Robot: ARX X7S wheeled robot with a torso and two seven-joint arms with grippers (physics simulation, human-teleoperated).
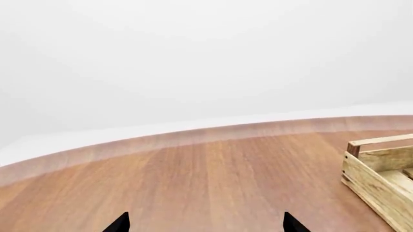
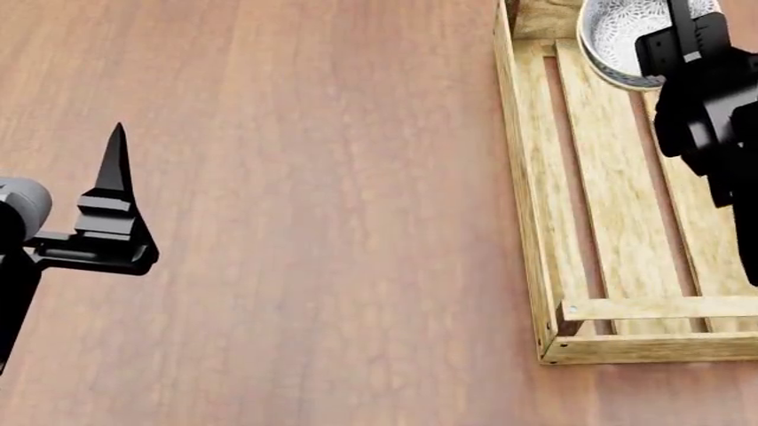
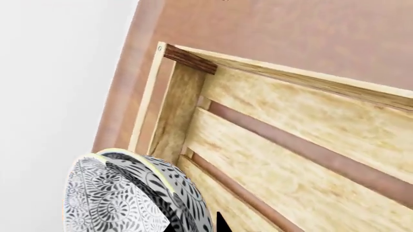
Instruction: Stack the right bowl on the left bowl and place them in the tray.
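The light-wood tray (image 2: 528, 222) lies at the right in the head view. A black-and-white patterned bowl (image 2: 619, 35) is at its far end, over the end wall. In the right wrist view the bowl (image 3: 123, 198) shows two rims, one inside the other, so two bowls appear nested. My right gripper (image 2: 684, 27) is shut on the bowl's wall, with one finger on each side (image 3: 197, 224). I cannot tell if the bowl rests on the slats. My left gripper (image 2: 113, 169) is open and empty over bare table (image 1: 206, 224), far left of the tray (image 1: 377, 179).
The brown wooden table (image 2: 296, 177) spreads between the left gripper and the tray. Its curved far edge (image 1: 193, 137) shows in the left wrist view against a white background. The tray's corner post (image 3: 188, 59) stands near the table edge.
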